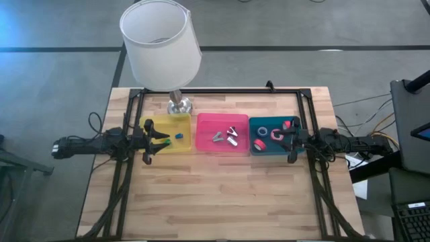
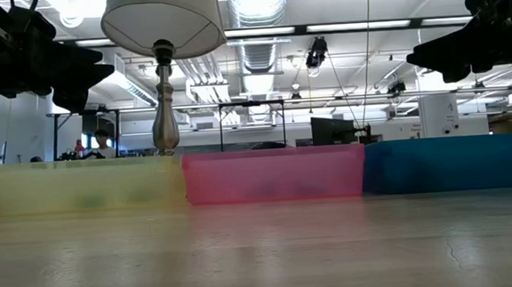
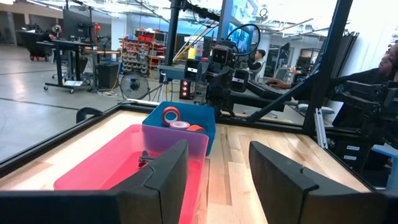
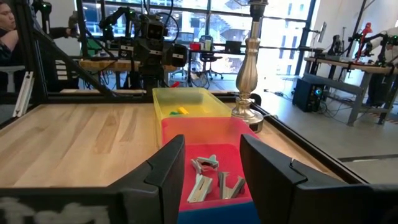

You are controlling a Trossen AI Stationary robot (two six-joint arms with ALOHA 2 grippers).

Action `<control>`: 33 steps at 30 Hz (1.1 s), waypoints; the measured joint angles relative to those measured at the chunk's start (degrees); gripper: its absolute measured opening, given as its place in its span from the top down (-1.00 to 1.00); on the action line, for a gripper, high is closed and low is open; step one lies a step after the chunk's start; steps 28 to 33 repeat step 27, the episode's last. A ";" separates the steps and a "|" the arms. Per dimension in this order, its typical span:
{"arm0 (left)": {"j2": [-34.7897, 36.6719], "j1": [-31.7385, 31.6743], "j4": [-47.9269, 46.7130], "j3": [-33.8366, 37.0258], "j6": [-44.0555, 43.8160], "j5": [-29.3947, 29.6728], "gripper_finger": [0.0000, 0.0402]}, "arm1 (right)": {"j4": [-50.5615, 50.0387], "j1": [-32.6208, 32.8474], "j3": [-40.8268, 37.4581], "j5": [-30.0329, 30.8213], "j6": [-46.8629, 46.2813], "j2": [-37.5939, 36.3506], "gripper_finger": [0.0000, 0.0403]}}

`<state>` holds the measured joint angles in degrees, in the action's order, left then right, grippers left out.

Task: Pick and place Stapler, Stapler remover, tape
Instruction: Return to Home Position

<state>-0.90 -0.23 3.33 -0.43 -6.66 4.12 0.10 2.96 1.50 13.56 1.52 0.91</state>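
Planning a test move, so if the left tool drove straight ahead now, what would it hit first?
Probably the right tool, facing it over the blue bin. The left tool hangs above the bin rims, so the pink bin likely passes beneath, though its tilt is unclear.

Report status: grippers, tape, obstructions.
Left gripper open, raised at yellow bin. Right gripper open, raised at blue bin. Tape rolls inside blue bin. Nothing blocking.

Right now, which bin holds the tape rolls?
The blue bin, at the row's right end; the pink bin holds metal pieces, the yellow bin small coloured bits.
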 joint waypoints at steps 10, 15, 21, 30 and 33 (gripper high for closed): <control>-0.01 0.00 -0.01 0.00 -0.01 0.00 0.13 | 0.02 0.01 0.00 0.00 0.01 0.00 0.20; -0.01 0.00 0.00 0.00 0.01 0.00 0.13 | 0.01 0.01 0.00 0.00 0.01 -0.01 0.21; -0.01 -0.01 -0.01 0.00 0.01 0.00 0.13 | 0.02 0.00 0.00 0.00 0.12 0.00 0.25; 0.01 0.00 -0.02 0.00 0.00 0.00 0.13 | 0.02 0.00 -0.01 0.00 0.12 0.00 0.29; 0.01 0.00 -0.02 0.00 0.00 0.00 0.13 | 0.02 0.00 -0.01 0.00 0.12 0.00 0.29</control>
